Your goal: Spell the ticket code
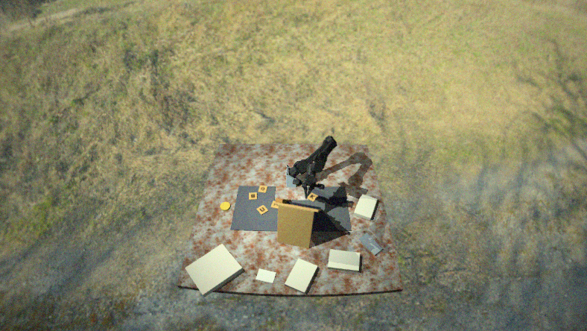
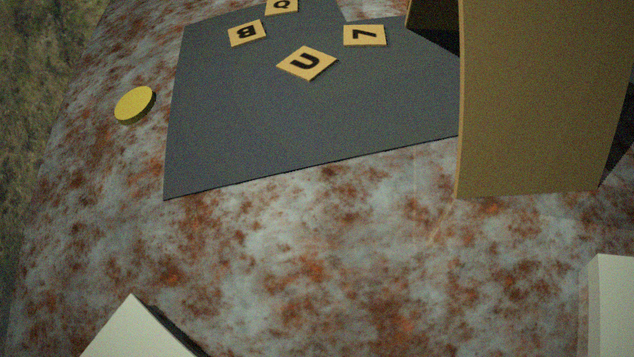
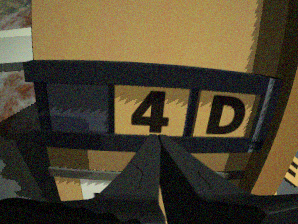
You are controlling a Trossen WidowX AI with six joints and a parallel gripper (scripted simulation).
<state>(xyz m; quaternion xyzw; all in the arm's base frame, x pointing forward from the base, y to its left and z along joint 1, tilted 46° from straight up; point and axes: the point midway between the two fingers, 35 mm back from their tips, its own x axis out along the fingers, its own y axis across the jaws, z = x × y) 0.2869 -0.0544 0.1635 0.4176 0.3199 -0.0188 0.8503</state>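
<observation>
The board (image 1: 296, 226) (image 2: 532, 88) stands upright. Its dark letter rail (image 3: 145, 71) holds a 4 tile (image 3: 127, 122) in the middle window and a D tile (image 3: 205, 125) in the right one; the left window is empty. My gripper (image 3: 156, 141) (image 1: 306, 196) is shut with nothing between its fingers, its tips at the rail's lower edge below the 4. The ticket (image 3: 92, 189) is mostly hidden behind the fingers. A U tile (image 1: 261, 209) (image 2: 306, 63), a B tile (image 1: 252, 196) (image 2: 246, 32), a Q tile (image 1: 262, 188) (image 2: 282, 6) and a 7 tile (image 1: 274, 204) (image 2: 364, 34) lie on the left mat.
Another tile (image 1: 312, 197), its letter unclear, lies by my fingers on the right side. A yellow disc (image 1: 225, 206) (image 2: 133, 104) lies left of the left mat (image 1: 250, 221) (image 2: 310, 115). Several pale blocks stand around the board, including a large one (image 1: 214, 269) near the counter's front edge.
</observation>
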